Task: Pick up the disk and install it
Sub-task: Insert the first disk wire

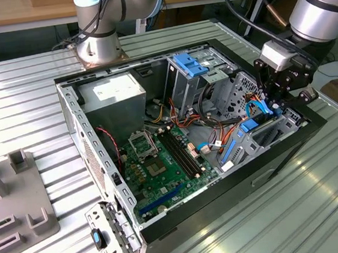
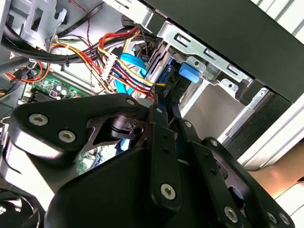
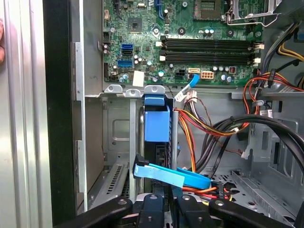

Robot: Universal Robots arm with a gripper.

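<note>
Red, yellow and orange wire bundles and a flat blue cable crowd the drive bay inside the open computer case. The disk sits on edge in that bay beside the motherboard, its blue end tab toward the board. The gripper hangs over the bay, fingers nearly together on the disk's top edge; a firm grip can't be confirmed.

Disk: blue-railed, on edge in metal bay slot.
</note>
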